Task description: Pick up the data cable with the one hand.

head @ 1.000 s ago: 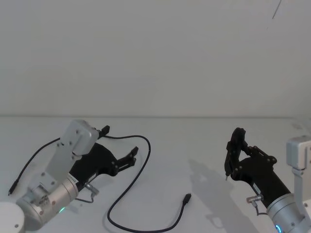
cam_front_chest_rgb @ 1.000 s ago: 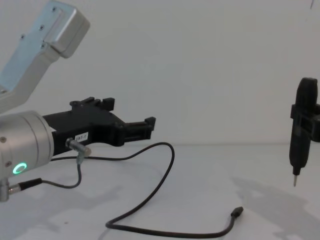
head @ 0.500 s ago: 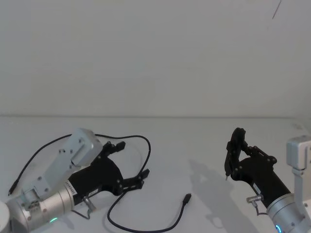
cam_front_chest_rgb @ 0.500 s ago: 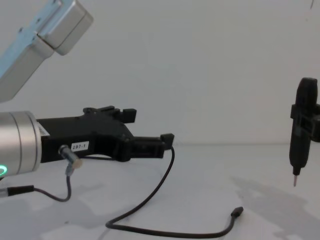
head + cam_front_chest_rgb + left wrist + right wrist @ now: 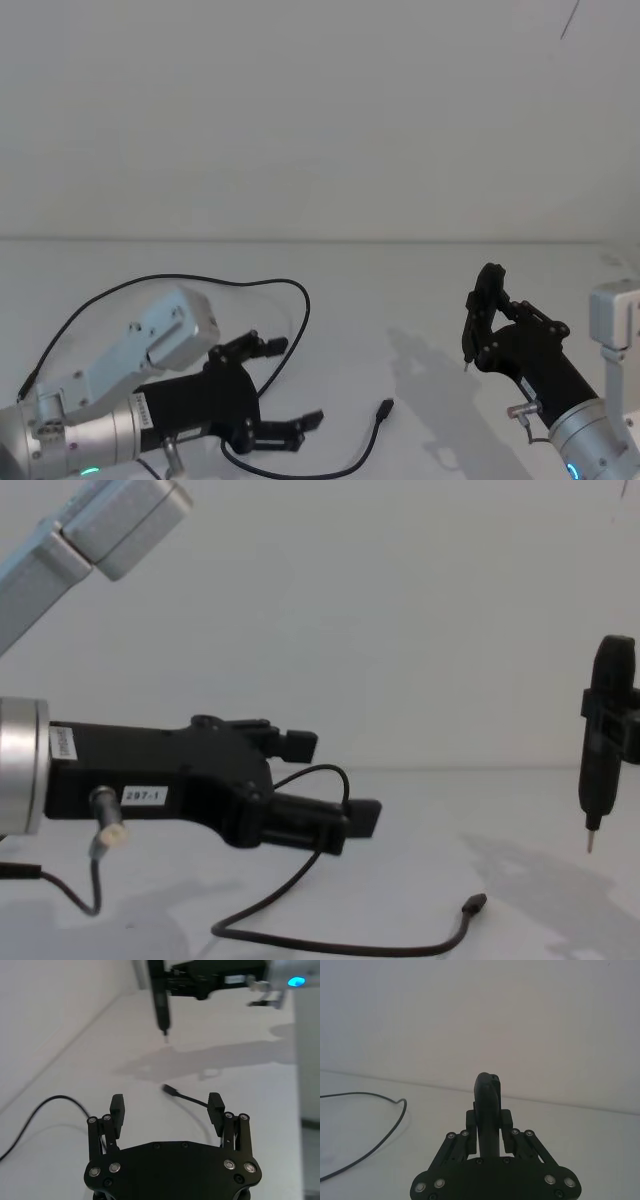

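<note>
The left gripper reaches low over the table, jaws spread wide with nothing between the pads. In the head view they straddle a stretch of the cable, but the gripper body hides the cable just below that stretch, so whether a finger touches it cannot be told. The cable lies slack on the table in a loop. Its near end runs off under the left arm, and its plug lies free just beyond the fingertips, toward the right. Farther right and well apart, the right gripper is clenched on an upright tool, whose thin tip hangs above the table.
</note>
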### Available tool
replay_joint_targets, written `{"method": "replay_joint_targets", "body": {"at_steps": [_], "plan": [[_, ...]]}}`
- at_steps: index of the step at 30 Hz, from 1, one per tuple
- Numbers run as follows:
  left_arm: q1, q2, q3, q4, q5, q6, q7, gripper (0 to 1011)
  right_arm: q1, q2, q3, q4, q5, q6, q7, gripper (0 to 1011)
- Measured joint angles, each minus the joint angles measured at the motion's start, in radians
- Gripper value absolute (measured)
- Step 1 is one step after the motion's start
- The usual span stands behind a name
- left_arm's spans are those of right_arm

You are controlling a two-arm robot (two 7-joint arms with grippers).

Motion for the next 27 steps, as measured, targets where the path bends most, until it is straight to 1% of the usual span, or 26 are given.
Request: {"method": "replay_joint_targets", "body": {"at_steps": [3, 8, 9, 11, 12, 15, 19, 22, 27], "plan": [[-0.012, 0.014, 0.011, -0.005, -0.005, 0.009, -0.036, 1001, 0.000, 0.000, 0.000, 0.000, 0.000, 0.000, 0.000, 283], [-0.043, 0.043, 0.043, -0.017, -0.006, 0.032, -0.109, 1001, 0.000, 0.000, 0.000, 0.000, 0.000, 0.000, 0.000, 283], [-0.054, 0.051, 0.053, -0.021, -0.003, 0.041, -0.129, 1001, 0.000, 0.000, 0.000, 0.000, 0.000, 0.000, 0.000, 283], [-0.062, 0.057, 0.062, -0.024, 0.001, 0.050, -0.147, 1001, 0.000, 0.000, 0.000, 0.000, 0.000, 0.000, 0.000, 283], [-0.072, 0.064, 0.073, -0.027, 0.006, 0.058, -0.164, 1001, 0.000, 0.000, 0.000, 0.000, 0.000, 0.000, 0.000, 283], [-0.091, 0.075, 0.093, -0.034, 0.018, 0.074, -0.190, 1001, 0.000, 0.000, 0.000, 0.000, 0.000, 0.000, 0.000, 283], [-0.116, 0.086, 0.124, -0.043, 0.043, 0.099, -0.222, 1001, 0.000, 0.000, 0.000, 0.000, 0.000, 0.000, 0.000, 283], [-0.141, 0.093, 0.157, -0.055, 0.074, 0.132, -0.241, 1001, 0.000, 0.000, 0.000, 0.000, 0.000, 0.000, 0.000, 283], [-0.162, 0.095, 0.192, -0.070, 0.120, 0.175, -0.241, 1001, 0.000, 0.000, 0.000, 0.000, 0.000, 0.000, 0.000, 283]]}}
